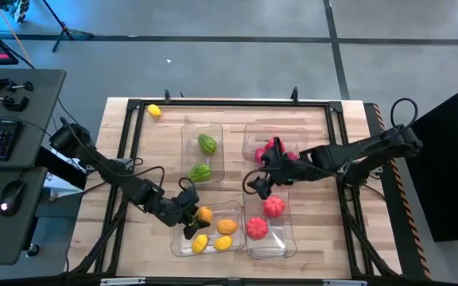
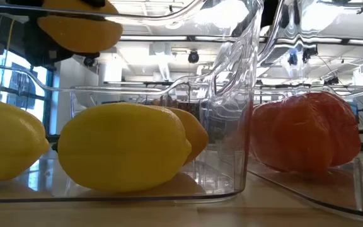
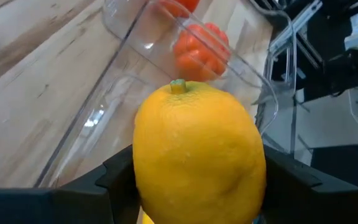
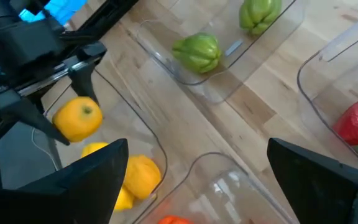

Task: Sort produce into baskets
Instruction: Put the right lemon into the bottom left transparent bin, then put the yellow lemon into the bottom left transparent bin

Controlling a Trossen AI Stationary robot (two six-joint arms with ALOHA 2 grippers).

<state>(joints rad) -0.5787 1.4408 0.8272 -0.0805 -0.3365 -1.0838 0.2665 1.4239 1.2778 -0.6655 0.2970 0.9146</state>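
The left gripper was clamped on an orange, holding it over the front-left bin, where more yellow and orange fruit sat at its 5 o'clock. The right gripper hung spread open with nothing in it between the two right-hand bins, a red fruit just at its 5 o'clock.

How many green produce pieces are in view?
2. Both lie in the upper-left bin of the high view: first green piece mid-bin, second green piece at its lower end. None appear hidden. The left pincer holds a yellow fruit.
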